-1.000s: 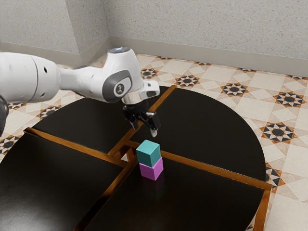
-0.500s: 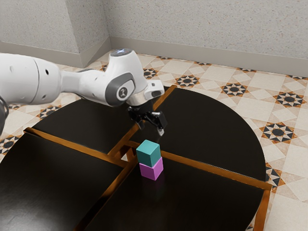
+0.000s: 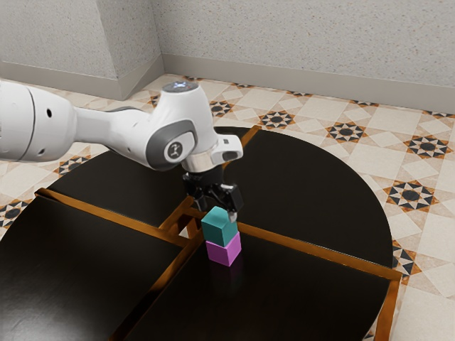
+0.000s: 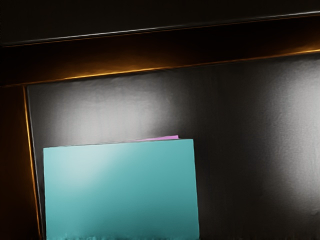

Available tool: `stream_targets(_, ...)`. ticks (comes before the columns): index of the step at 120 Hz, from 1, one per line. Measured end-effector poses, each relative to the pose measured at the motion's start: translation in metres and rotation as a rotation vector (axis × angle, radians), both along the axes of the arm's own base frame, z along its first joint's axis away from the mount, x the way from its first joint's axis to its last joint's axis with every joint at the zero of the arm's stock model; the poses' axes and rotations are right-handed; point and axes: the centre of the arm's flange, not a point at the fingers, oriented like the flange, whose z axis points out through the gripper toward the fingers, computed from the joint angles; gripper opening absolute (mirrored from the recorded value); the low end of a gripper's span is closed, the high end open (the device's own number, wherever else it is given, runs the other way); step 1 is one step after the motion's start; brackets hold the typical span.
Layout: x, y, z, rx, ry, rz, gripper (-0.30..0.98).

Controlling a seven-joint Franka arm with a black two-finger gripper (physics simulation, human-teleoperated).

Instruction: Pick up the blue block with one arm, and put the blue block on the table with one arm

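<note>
Atop the magenta cube (image 3: pixel 224 251), on the round black-topped table (image 3: pixel 306 298), sits the blue block (image 3: pixel 217 229): a teal cube, plain flat faces, straight edges, top lighter than sides. Black two-finger gripper (image 3: pixel 217 212): fingers spread, positioned at the block's upper portion.

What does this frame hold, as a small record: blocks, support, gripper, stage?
upper block: teal-blue cube, resting on the lower one
lower block: pink-purple cube, on the table
support: round black table with brown wooden strips
gripper: black two-finger gripper, open, at the upper cube's top
stage: teal-blue cube not yet lifted
</note>
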Motion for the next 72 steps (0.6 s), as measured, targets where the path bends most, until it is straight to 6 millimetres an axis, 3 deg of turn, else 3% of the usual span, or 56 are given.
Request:
stream_targets(59,0.012,0.007,-0.014,0.026,0.028,0.014,0.69)
stream_targets(72,0.018,0.007,-0.03,0.023,0.045,0.017,0.69)
